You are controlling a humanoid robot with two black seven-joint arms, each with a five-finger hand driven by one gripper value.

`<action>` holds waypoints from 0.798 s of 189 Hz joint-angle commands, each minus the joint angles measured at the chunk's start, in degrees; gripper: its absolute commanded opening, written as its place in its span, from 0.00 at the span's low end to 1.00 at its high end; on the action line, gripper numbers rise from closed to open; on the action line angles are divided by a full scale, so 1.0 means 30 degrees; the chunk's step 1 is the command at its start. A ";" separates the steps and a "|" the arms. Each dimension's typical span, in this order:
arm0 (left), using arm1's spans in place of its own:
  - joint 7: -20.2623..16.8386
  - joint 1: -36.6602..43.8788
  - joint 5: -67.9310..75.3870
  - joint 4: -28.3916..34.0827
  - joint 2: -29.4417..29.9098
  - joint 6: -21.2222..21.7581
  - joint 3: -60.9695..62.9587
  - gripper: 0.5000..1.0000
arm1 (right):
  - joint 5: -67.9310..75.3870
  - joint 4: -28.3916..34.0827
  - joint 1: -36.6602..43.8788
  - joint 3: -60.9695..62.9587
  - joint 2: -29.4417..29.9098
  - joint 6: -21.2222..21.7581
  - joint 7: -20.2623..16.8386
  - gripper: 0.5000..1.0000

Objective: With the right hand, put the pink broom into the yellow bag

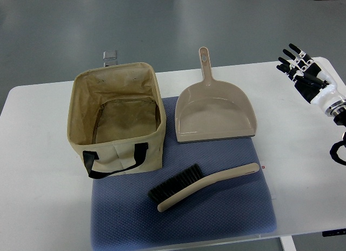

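A pinkish-beige hand broom (208,185) with black bristles lies on the blue mat (238,218) at the front, handle pointing right. The yellowish fabric bag (86,99) with black handles stands open and empty on the mat's left. My right hand (301,67) is at the far right of the table, above its surface, fingers spread and holding nothing, well away from the broom. The left arm is out of view.
A matching beige dustpan (215,113) lies on the mat behind the broom, handle pointing away. The white table (38,170) ends close at the front and left. A small metal clip (110,57) sits behind the bag.
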 commanded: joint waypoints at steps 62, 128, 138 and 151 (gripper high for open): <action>0.0001 0.0000 -0.0001 0.0001 0.0000 0.0003 0.0030 1.00 | -0.4483 0.4730 0.0510 -0.3707 -0.3199 0.0228 0.1341 0.86; 0.0001 0.0000 -0.0001 0.0001 0.0000 0.0003 0.0001 1.00 | -1.2188 1.0472 0.1242 -0.6637 -0.5514 -0.1706 0.1781 0.86; 0.0001 0.0000 -0.0001 0.0001 0.0000 0.0003 0.0001 1.00 | -1.3301 1.1439 0.1301 -0.7252 -0.5865 -0.2175 0.1781 0.85; 0.0001 0.0000 -0.0001 0.0001 0.0000 0.0003 0.0001 1.00 | -1.4825 1.2494 0.1330 -0.7926 -0.6217 -0.2643 0.1781 0.85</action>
